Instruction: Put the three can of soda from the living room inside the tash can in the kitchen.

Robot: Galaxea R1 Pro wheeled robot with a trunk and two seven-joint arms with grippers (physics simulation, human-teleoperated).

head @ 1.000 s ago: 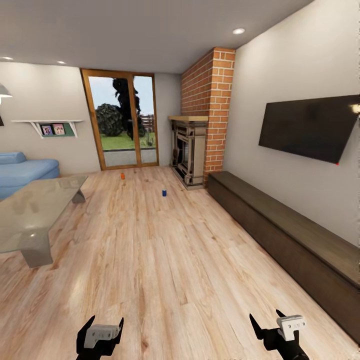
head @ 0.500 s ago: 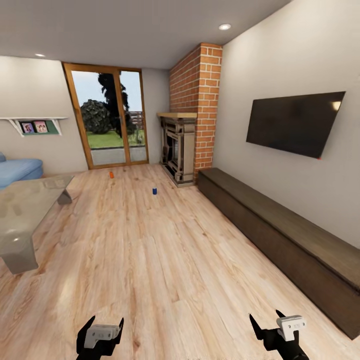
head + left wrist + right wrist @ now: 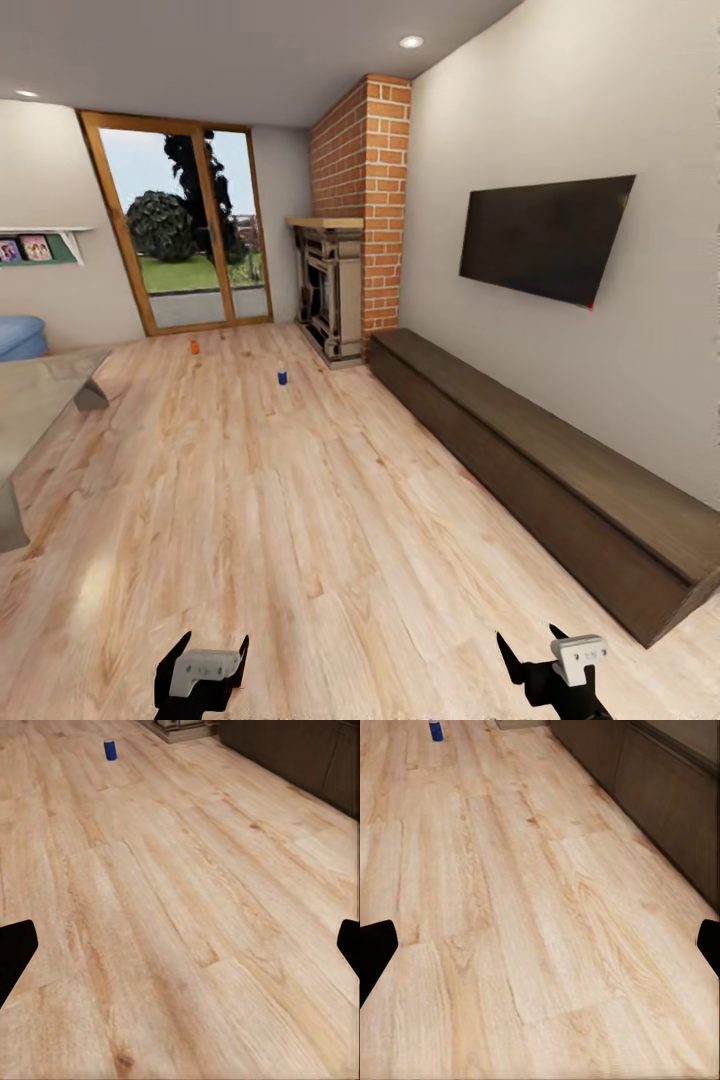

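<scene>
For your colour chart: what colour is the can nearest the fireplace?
Dark blue, clearest in the left wrist view.

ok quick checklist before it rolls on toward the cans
1. Blue can located, upright on the floor: ok.
2. Orange can located, nearer the glass doors: ok.
3. Third can located: not ok, just two in sight.
4. Left hand open and holding nothing: ok.
5. Right hand open and holding nothing: ok.
6. Floor between robot and blue can free of obstacles, bench off to the right: ok.
</scene>
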